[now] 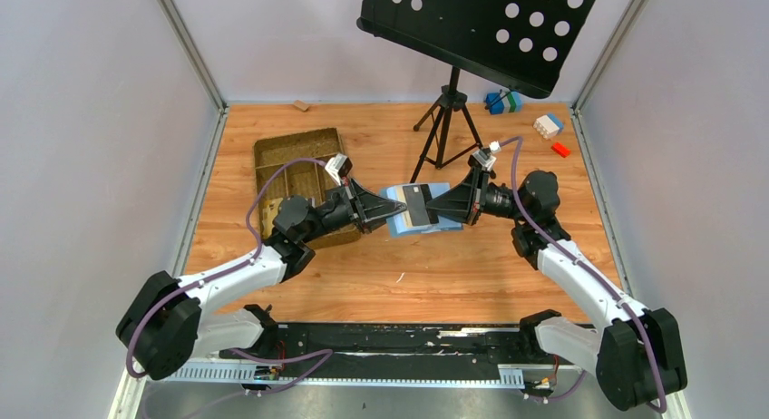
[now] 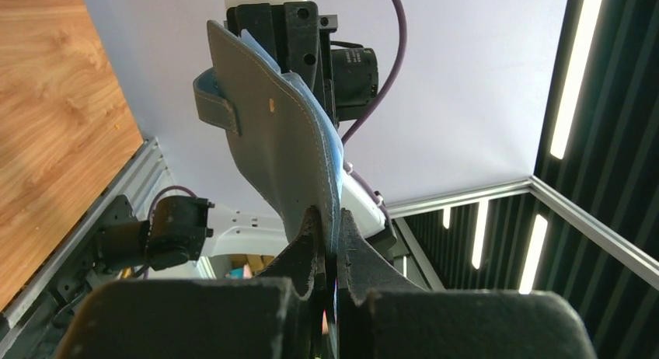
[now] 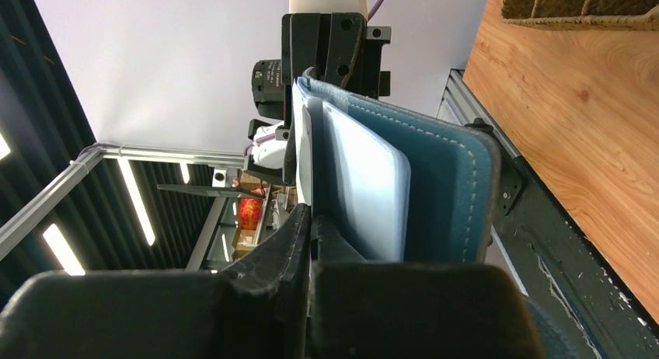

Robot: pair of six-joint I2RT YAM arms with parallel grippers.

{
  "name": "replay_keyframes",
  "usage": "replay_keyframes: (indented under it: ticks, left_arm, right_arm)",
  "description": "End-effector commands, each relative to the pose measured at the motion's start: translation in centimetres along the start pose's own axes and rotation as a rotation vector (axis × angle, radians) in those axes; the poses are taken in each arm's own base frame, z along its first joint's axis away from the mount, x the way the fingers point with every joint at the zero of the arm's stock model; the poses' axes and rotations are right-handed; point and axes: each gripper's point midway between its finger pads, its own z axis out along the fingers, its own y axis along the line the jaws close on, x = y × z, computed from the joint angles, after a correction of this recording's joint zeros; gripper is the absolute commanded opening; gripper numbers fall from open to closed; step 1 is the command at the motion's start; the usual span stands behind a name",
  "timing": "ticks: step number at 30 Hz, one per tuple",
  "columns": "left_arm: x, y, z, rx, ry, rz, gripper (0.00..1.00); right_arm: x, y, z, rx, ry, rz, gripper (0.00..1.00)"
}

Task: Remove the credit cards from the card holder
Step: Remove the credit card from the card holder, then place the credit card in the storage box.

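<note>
The blue card holder [image 1: 410,221] hangs open above the table between my two grippers. A black credit card [image 1: 414,199] lies on its upper face, above a tan panel. My left gripper [image 1: 397,204] is shut on the holder's left edge; the left wrist view shows its jaws [image 2: 330,228] pinching the grey-blue cover [image 2: 272,141]. My right gripper [image 1: 435,209] is shut at the black card's right end. In the right wrist view its jaws [image 3: 311,219] pinch a thin pale layer beside a silvery credit card [image 3: 365,184] inside the blue cover [image 3: 451,180]. I cannot tell whether that layer is a card or a flap.
A brown compartmented tray [image 1: 275,154] sits left of the holder, under my left arm. A black music stand on a tripod [image 1: 447,120] stands just behind the holder. Toy bricks [image 1: 548,125] lie at the back right, and a small wooden block [image 1: 300,105] at the back left.
</note>
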Motion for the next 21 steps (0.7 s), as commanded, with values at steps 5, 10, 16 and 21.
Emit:
replay_keyframes:
  ticks: [5, 10, 16, 21]
  left_arm:
    - [-0.6, -2.1, -1.2, 0.081, -0.044, 0.026, 0.0]
    - [-1.4, 0.4, -2.4, -0.045, -0.085, 0.031, 0.0]
    - [-1.5, 4.1, -3.7, -0.279, -0.084, 0.088, 0.0]
    - [-1.5, 7.2, -5.5, -0.48, -0.089, 0.128, 0.0]
  right_arm:
    - [-0.6, -1.3, -0.8, 0.036, -0.024, 0.009, 0.0]
    - [-0.9, -2.2, -1.3, 0.073, -0.035, 0.012, 0.0]
    - [-1.5, -3.0, -1.5, 0.135, -0.053, 0.013, 0.0]
    - [-2.3, -4.3, -2.0, 0.267, -0.082, -0.011, 0.0]
